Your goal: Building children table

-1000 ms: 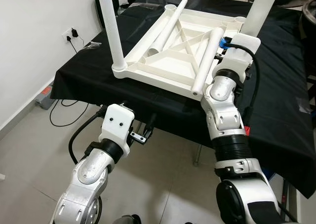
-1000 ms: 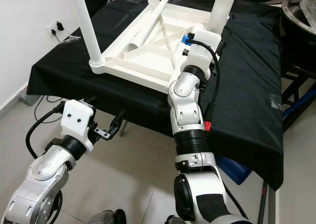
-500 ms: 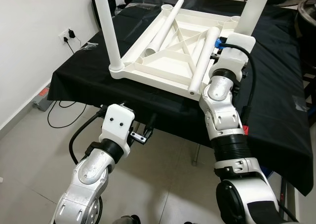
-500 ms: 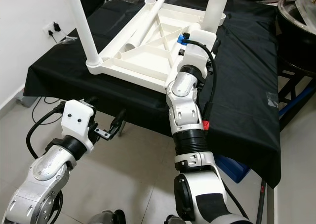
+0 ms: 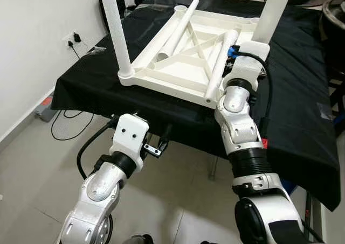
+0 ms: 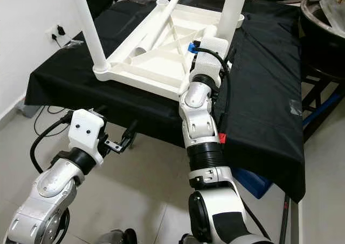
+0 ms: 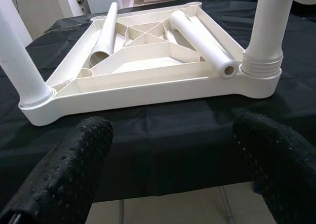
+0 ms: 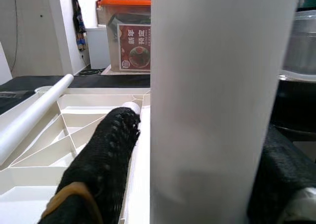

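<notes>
An upside-down white table top [image 5: 178,66] lies on a black-draped table [image 5: 86,93]. One white leg [image 5: 116,28] stands upright in its near left corner. A second upright leg [image 5: 269,9] rises at the near right corner, and my right gripper [image 8: 197,150] is open around it, one finger [image 8: 103,155] on each side. Two loose legs lie across the underside: a long one [image 5: 178,23] and another [image 5: 220,58] beside my right wrist. My left gripper [image 5: 160,141] hangs open below the table's front edge, with nothing between its fingers [image 7: 74,164].
A wall socket with a plugged-in cable [image 5: 75,38] is on the left wall, and a power strip [image 5: 46,105] lies on the tiled floor. An orange-lidded box [image 8: 123,26] stands beyond the table. A dark round container [image 6: 323,18] sits at the far right.
My right wrist and the leg between its open fingers have shifted a little to the left. The view has drifted slightly. The left arm has not moved.
</notes>
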### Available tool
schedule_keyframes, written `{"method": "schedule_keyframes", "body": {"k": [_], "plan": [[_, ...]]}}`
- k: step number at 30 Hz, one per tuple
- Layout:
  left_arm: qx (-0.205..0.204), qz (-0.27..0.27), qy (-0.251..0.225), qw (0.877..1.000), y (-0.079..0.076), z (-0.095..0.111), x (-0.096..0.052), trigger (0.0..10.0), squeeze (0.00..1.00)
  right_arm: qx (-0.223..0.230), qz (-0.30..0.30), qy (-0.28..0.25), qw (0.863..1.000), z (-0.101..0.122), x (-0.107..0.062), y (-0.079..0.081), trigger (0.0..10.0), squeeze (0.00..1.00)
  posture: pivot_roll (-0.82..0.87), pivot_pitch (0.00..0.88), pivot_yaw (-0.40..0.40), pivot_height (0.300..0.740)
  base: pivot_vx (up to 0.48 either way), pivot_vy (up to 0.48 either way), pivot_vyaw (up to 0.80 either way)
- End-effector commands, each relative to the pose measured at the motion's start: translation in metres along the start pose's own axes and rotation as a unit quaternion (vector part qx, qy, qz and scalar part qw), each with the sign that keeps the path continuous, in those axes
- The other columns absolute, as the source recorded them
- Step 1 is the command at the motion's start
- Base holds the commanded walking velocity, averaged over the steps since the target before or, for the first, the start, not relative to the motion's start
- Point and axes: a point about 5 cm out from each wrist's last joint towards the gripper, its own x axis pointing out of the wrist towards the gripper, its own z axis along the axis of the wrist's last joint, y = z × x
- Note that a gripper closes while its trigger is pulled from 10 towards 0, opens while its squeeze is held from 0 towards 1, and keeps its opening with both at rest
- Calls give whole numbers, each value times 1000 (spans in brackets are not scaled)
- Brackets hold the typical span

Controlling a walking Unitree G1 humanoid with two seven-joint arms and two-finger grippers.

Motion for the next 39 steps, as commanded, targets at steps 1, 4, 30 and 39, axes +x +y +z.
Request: {"method": "schedule_keyframes", "body": {"k": [1, 4, 30, 39], "plan": [[-1, 2, 5, 1000, -1, -4, -2, 10000, 0, -2, 9, 2, 1000, -1, -3, 3, 10000, 0, 115, 183, -36, 740, 0, 0, 0], [-3, 2, 6, 1000, -2, -4, -2, 10000, 0, -1, 15, -5, 1000, 2, -3, 5, 10000, 0, 116, 185, -38, 740, 0, 0, 0], [-3, 4, 5, 1000, -2, -3, -1, 10000, 0, 19, 52, -26, 998, 8, 2, -4, 10000, 1000, 115, 196, -41, 740, 0, 0, 0], [-2, 4, 4, 1000, -2, -3, -1, 10000, 0, 23, 64, -21, 997, 6, 2, -5, 10000, 0, 114, 199, -40, 740, 0, 0, 0]]}}
